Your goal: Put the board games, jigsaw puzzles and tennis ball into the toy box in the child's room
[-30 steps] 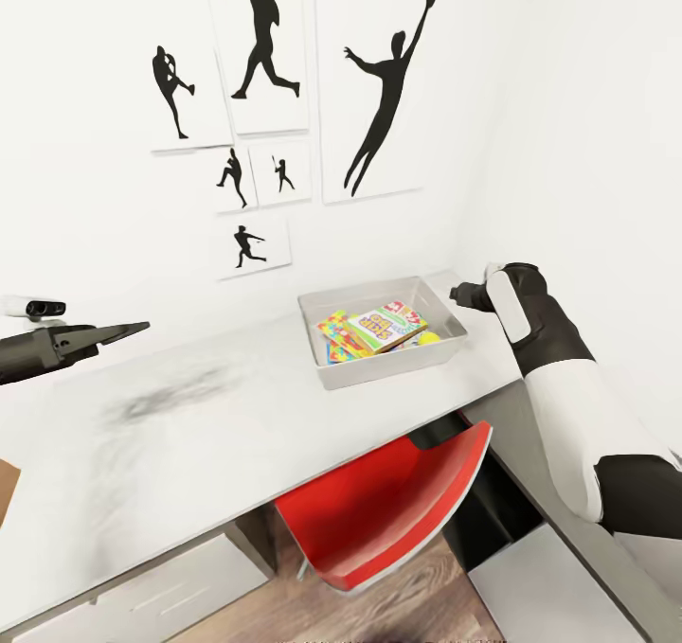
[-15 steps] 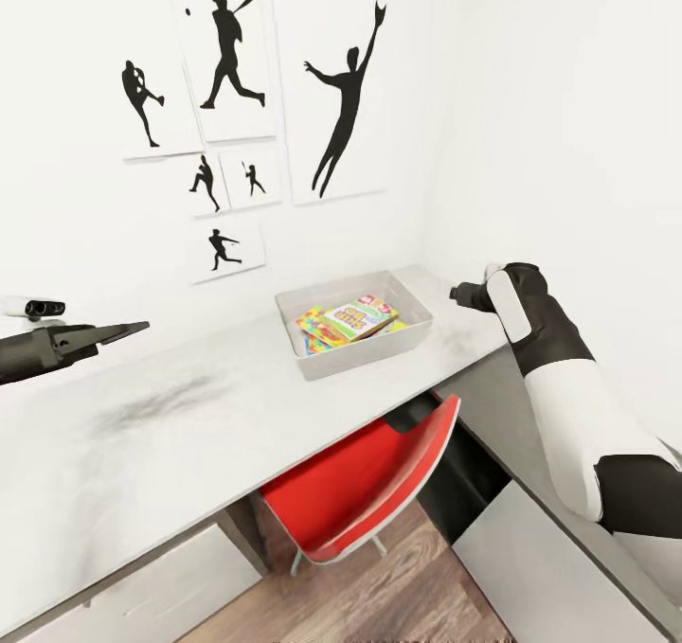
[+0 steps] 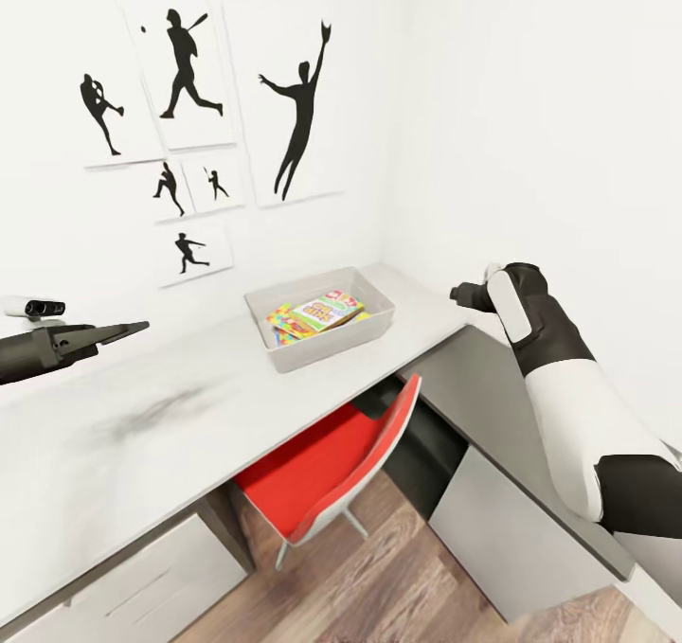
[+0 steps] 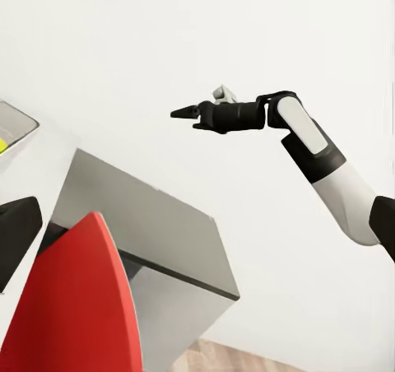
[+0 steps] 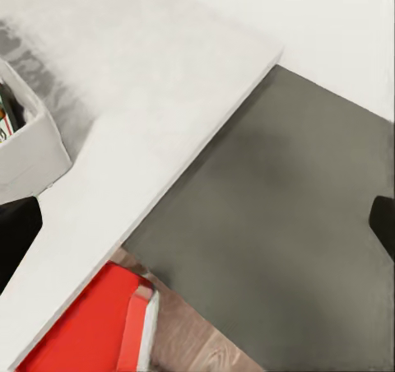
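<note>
Honestly, with my left end effector [image 3: 128,327] wide open and empty, and my right end effector [image 4: 183,112] likewise, I risk clipping the counter [image 3: 170,416] while swinging.

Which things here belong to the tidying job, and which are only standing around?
Job things:
- toy box
- board game inside it
- jigsaw puzzle inside it
- table

Only standing around:
- red chair
- dark grey cabinet
- baseball pictures

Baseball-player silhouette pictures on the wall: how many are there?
6: pitcher, batter, leaping catcher in the top row; two small ones beneath; one lowest.
</note>
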You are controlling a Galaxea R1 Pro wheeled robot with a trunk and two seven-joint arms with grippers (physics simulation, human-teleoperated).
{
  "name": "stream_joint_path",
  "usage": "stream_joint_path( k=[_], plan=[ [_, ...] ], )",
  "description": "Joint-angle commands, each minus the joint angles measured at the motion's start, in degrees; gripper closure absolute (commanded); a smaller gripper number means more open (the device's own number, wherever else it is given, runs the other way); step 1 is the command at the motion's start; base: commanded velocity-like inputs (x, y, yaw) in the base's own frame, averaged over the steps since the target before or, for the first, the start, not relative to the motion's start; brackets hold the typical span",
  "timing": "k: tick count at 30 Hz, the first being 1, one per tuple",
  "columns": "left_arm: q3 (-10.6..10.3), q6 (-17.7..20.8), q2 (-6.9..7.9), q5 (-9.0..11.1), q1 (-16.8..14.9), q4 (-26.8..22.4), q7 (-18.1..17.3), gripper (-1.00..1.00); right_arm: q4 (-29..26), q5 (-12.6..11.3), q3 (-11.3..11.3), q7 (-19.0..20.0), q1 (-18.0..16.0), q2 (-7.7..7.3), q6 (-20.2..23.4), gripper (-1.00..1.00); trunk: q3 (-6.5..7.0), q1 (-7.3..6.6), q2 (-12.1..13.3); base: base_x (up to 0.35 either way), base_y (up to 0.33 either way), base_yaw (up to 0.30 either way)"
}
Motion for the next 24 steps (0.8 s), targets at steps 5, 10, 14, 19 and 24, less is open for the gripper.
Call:
stream_joint_path(
  k=[5, 10, 14, 19, 24],
  plan=[
    [0.0, 0.6, 0.08, -0.1, 0.0, 0.0, -0.2, -1.0, 0.0, -0.6, 0.3, -0.5, 0.3, -0.06, 0.1, -1.0, 0.28, 0.02, -0.1, -0.131, 0.069, -0.21],
    [0.0, 0.6, 0.47, 0.0, 0.0, 0.0, -0.2, -1.0, 0.0, -0.6, 0.3, -0.5, 0.5, -0.06, 0.1, -1.0, 0.68, 0.02, -0.1, -0.135, 0.072, -0.21],
    [0.0, 0.6, 0.72, 0.0, 0.0, 0.0, -0.2, -1.0, 0.0, -0.6, 0.3, -0.5, 0.5, -0.06, 0.0, -1.0, 0.99, 0.02, -0.1, -0.101, 0.017, -0.21],
    [0.0, 0.6, 0.8, 0.0, 0.0, 0.0, -0.2, -1.0, 0.0, -0.6, 0.3, -0.5, 0.5, -0.06, 0.0, -1.0, 1.39, 0.02, -0.1, -0.125, 0.029, -0.21],
    [0.0, 0.6, 0.81, 0.0, 0.0, 0.0, -0.2, -1.0, 0.0, -0.6, 0.3, -0.5, 0.5, -0.06, 0.0, -1.0, 1.79, 0.02, -0.1, -0.128, 0.081, -0.21]
  ],
)
